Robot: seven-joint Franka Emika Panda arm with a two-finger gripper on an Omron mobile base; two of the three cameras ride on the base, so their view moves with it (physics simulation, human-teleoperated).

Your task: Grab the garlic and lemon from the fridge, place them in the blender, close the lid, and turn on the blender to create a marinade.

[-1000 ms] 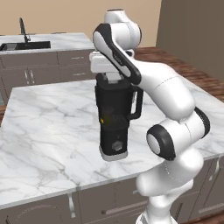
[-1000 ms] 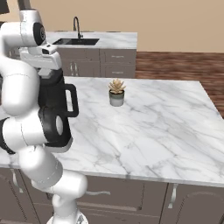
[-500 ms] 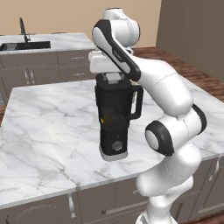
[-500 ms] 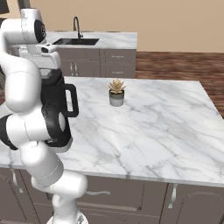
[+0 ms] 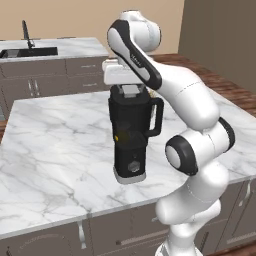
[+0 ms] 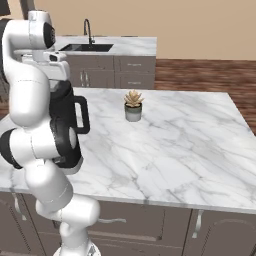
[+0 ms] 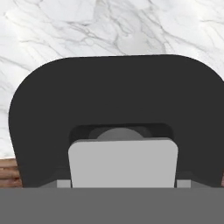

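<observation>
stage: lid closing, late in the task | blender (image 5: pixel 131 140) is stood on the marble worktop (image 5: pixel 55 150) | lid (image 7: pixel 113 118) is seated on the jar | jaws are closed tight on the lid's grey centre | left: knob (image 5: pixel 132 166) is to be turned
</observation>
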